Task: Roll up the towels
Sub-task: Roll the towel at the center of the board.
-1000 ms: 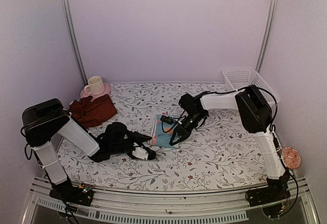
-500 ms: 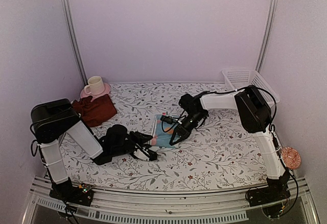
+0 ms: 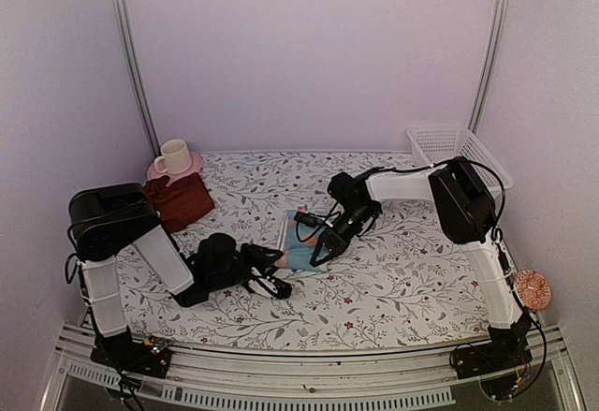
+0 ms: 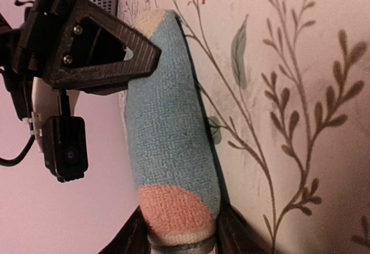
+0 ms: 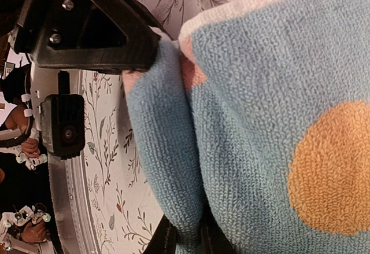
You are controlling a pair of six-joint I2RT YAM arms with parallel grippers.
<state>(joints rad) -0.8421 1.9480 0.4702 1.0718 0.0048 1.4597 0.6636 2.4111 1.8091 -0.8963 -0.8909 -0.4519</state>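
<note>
The light-blue towel lies mid-table, partly rolled, with pinkish and orange patches. In the left wrist view its roll runs away from me, and my left gripper sits at its near pink end, a finger pressed on each side. My left gripper lies low on the table at the towel's near-left end. My right gripper is shut on a fold of the same towel, fingers pinching cloth at the bottom edge. The dark maroon towel lies crumpled at the far left, untouched.
A cream cup stands on a pink saucer behind the maroon towel. A white basket sits at the back right. A small orange patterned disc lies beside the right arm. The floral table covering spans the table.
My left arm's upper links have swung rightwards and the left jaws have narrowed around the roll's end. The right arm and the towel have hardly moved.
</note>
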